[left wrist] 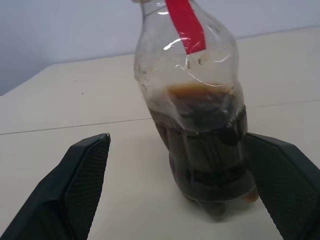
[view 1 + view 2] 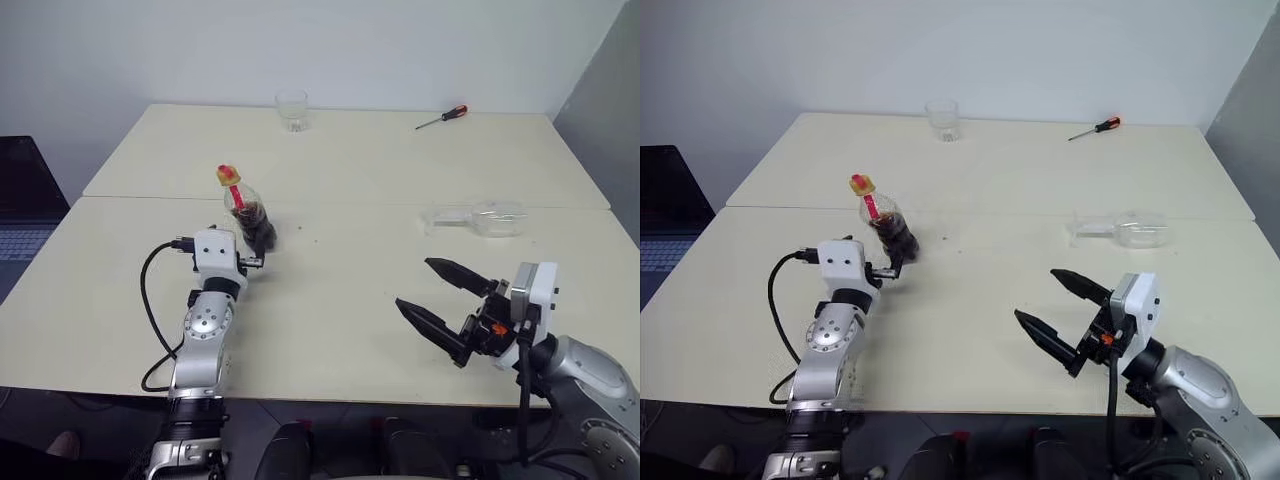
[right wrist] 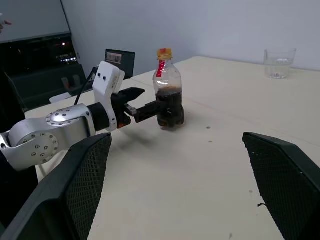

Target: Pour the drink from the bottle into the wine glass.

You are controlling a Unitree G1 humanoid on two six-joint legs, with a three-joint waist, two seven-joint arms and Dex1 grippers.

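The bottle (image 2: pixel 246 208) stands upright on the table's left half, with a yellow cap and a red label. The dark drink (image 1: pixel 205 140) fills its lower half. My left gripper (image 2: pixel 258 246) is open around the bottle's base, a finger on each side; in the left wrist view the bottle sits nearer one finger (image 1: pixel 280 175). The wine glass (image 2: pixel 482 218) lies on its side at the right, foot pointing left. My right gripper (image 2: pixel 415 283) hangs open and empty above the table's front right, pointing left toward the bottle (image 3: pixel 169 97).
A short clear tumbler (image 2: pixel 292 110) stands at the far edge of the table (image 2: pixel 350 330). A red-handled screwdriver (image 2: pixel 442 118) lies at the far right. A seam crosses the table behind the bottle. A laptop (image 2: pixel 20 215) sits off the left side.
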